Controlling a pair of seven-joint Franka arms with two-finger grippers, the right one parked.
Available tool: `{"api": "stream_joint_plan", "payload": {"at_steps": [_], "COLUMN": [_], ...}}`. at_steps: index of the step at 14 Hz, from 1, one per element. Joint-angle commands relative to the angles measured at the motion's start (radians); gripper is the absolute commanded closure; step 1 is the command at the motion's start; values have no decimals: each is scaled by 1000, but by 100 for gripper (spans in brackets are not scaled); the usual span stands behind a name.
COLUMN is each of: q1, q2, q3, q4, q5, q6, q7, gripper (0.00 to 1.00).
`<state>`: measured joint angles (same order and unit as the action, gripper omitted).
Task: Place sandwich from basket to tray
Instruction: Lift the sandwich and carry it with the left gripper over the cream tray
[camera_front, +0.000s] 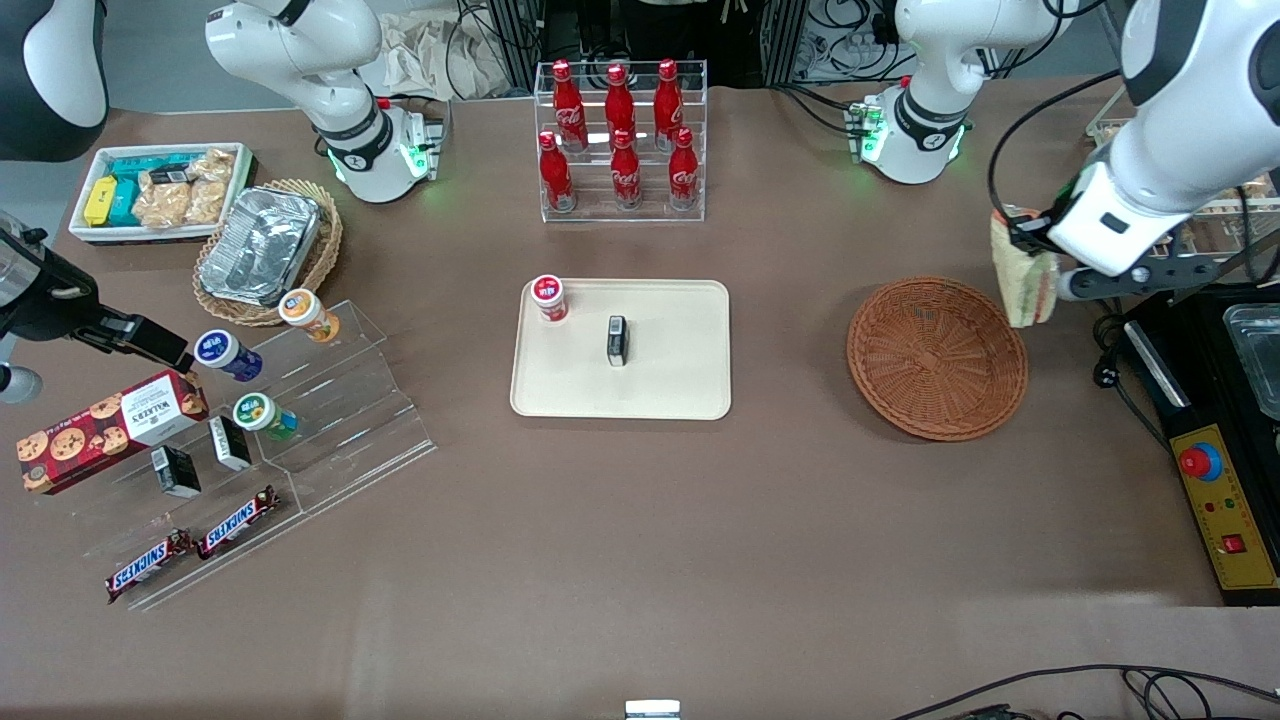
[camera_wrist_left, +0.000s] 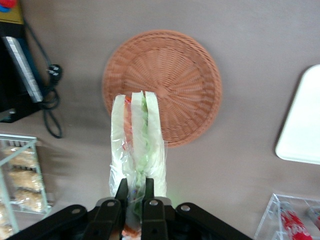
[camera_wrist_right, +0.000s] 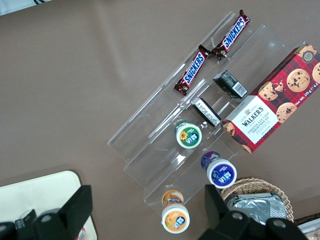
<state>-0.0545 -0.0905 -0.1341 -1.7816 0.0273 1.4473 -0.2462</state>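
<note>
My gripper (camera_wrist_left: 135, 192) hangs in the air near the working arm's end of the table (camera_front: 640, 560), its two fingers (camera_wrist_left: 121, 190) pinched tight on the wrapped sandwich (camera_front: 1024, 280). The sandwich rides clear of the tabletop, just past the rim of the round brown basket (camera_front: 937, 357), on the side toward the working arm's end. In my wrist view the wedge stands edge-on over that basket's rim, its pale bread slices and green filling showing through the clear wrap.

The basket sits with nothing inside it. Between it and the cream tray (camera_front: 680, 390) at the table's middle runs a bare strip of brown tabletop. The tray carries two things near its edge farther from the front camera: one red-capped jar (camera_front: 548, 297) at a corner and one small black box (camera_front: 617, 340) toward the centre; the rest of its surface is bare. The broad stretch of table along the edge nearest the front camera is free.

Farther from the camera than the tray, a clear rack holds six red bottles (camera_front: 622, 130). Toward the parked arm's end, a clear stepped stand (camera_front: 340, 400) bears three capped jars, two small black boxes and two Snickers bars (camera_front: 190, 545), beside one cookie box (camera_front: 105, 430).
</note>
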Motion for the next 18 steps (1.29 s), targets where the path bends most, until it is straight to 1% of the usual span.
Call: {"api": "stream_joint_plan", "payload": {"at_steps": [1,2,3,5,7,9,11,13,14,16,18], "q1": [-5,-8,-19,-89,-200,-229,-287,-314,-336,-399,-456], "q2": [9,17,21,28,63,86,100,123,138,158,199], "q3": [-59,-71,-76,-78,-75,-78,-76,-78,-78,-76,-76], "q4": [19,19,19,21,21,13,-11,-56,-77,-133,-148], "q5": [-56,-104,-124,-124,-103,-109,-118,-147,-153,-150,-147], "q6": [-24,-13,-8,-8,8,79,137,238,287,414,505], "q7": [-31,-38,-65,-136,-186,-306,-329,-350,-392,-499,-577], "gripper": [100,100,100,100,100,100,100,100,100,100,100]}}
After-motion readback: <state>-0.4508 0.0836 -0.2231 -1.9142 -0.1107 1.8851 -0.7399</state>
